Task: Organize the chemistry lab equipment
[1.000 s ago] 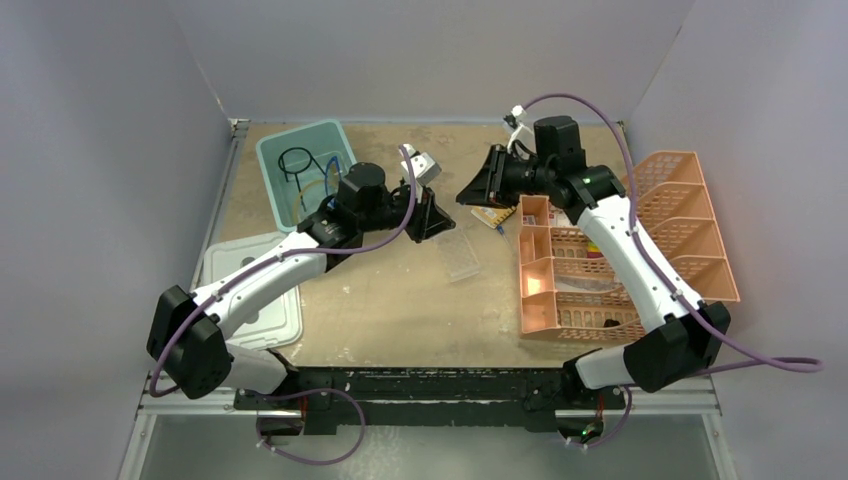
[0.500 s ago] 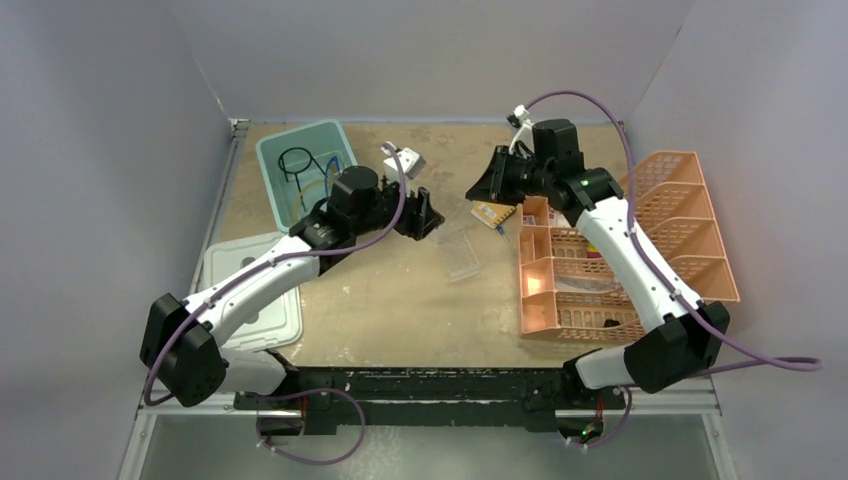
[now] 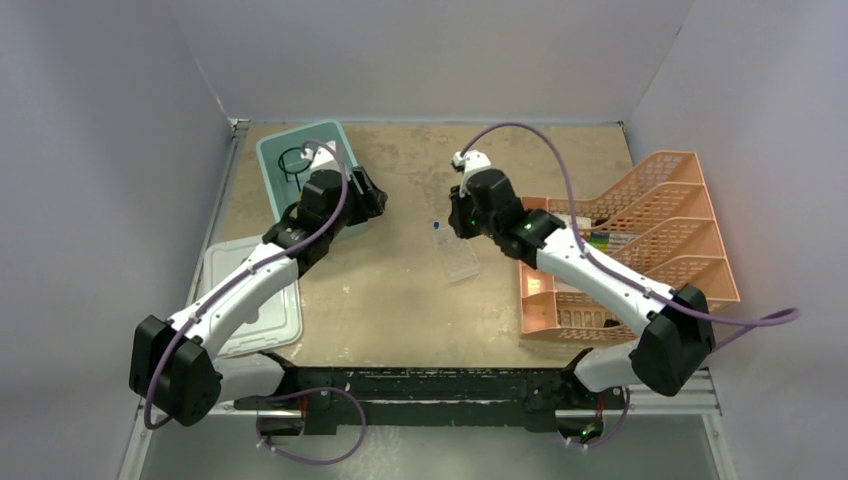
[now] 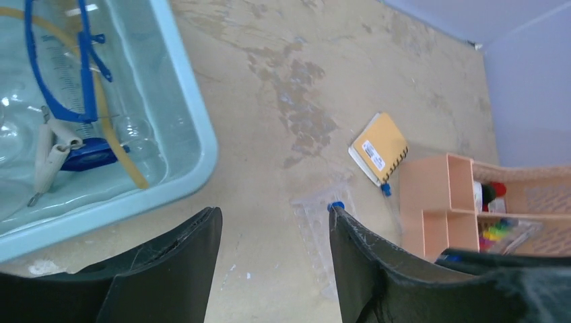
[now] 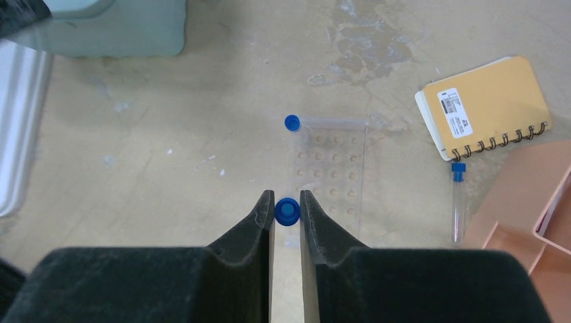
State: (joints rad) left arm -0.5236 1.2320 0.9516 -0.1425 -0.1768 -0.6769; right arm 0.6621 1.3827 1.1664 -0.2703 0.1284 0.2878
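Observation:
My right gripper (image 5: 287,196) is shut on a blue-capped tube (image 5: 287,211), held upright just above the near-left edge of the clear rack (image 5: 331,173), which lies flat on the table. A second capped tube (image 5: 291,122) stands upright at the rack's far-left corner, and a third (image 5: 458,202) lies beside the notebook. My left gripper (image 4: 273,214) is open and holds nothing, beside the teal tub (image 4: 195,128). In the tub lie blue-framed goggles (image 4: 60,67), amber tubing (image 4: 114,128), a wire triangle (image 4: 50,151) and the black ring tripod (image 3: 293,160).
A yellow spiral notebook (image 5: 481,108) lies right of the rack. The orange tiered mesh tray (image 3: 620,260) stands at the right, with small items in its front compartments. The white lid (image 3: 250,300) lies at the near left, below the tub (image 3: 300,170).
My left gripper has opened and drawn back left from the rack to the tub's side. My right gripper has closed on a tube and come down over the rack.

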